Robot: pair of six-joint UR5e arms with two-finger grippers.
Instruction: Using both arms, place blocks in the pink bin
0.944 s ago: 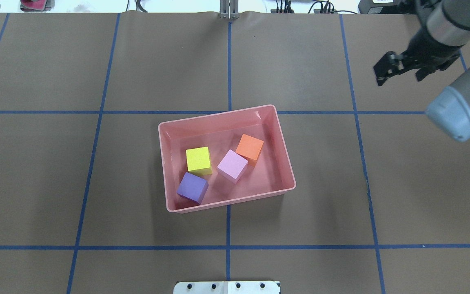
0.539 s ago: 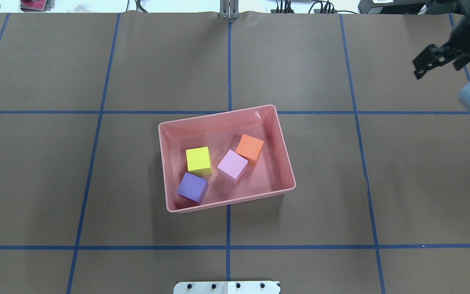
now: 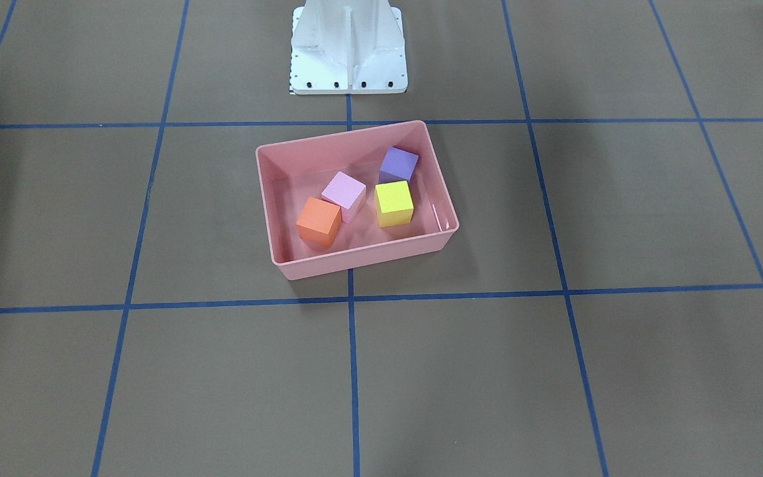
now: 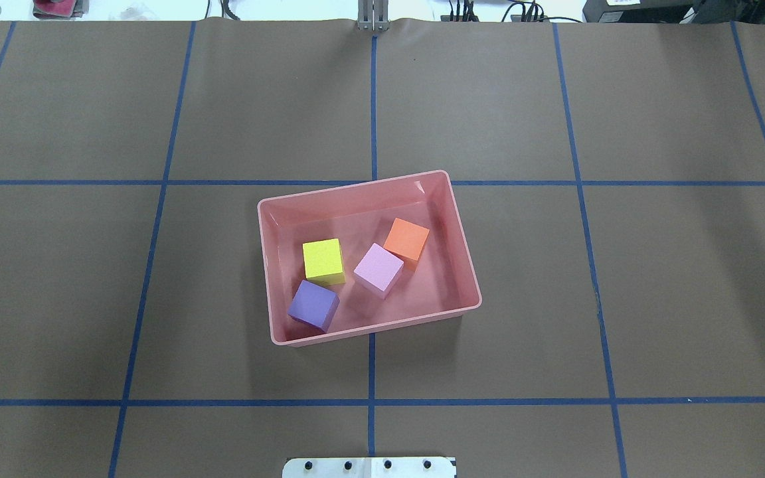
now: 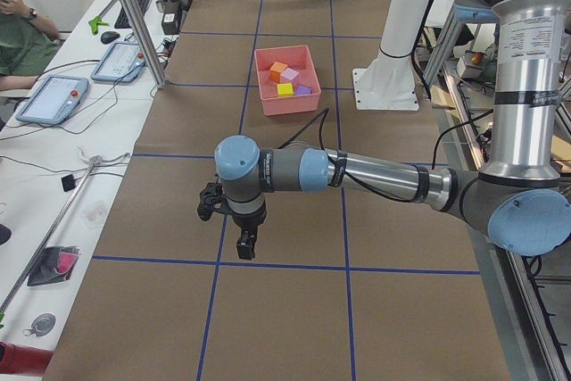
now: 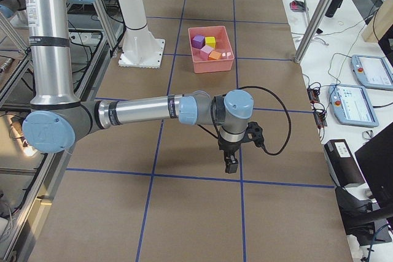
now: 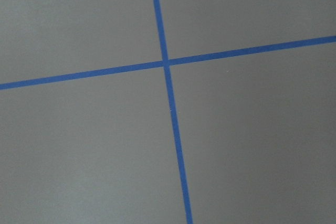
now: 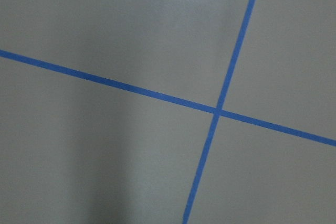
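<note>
The pink bin [image 4: 356, 188] sits at the table's middle, also in the front view [image 3: 355, 260]. All four blocks lie inside it: yellow [image 4: 323, 260], purple [image 4: 313, 305], light pink [image 4: 378, 269], orange [image 4: 406, 240]. Neither gripper shows in the overhead or front view. My left gripper [image 5: 245, 243] hangs over bare table far from the bin, seen only in the exterior left view. My right gripper [image 6: 231, 165] hangs likewise at the other end, seen only in the exterior right view. I cannot tell whether either is open or shut. Both wrist views show only brown table and blue tape.
The white base pedestal [image 3: 348, 50] stands behind the bin. Blue tape lines [image 4: 372, 99] grid the brown table. Side benches hold tablets [image 5: 52, 97] and cables, and an operator [image 5: 18, 37] sits at the left bench.
My right arm and gripper have drawn back to the right and left the overhead view. The dark part at the left edge has also gone. The bin and blocks have not moved.
</note>
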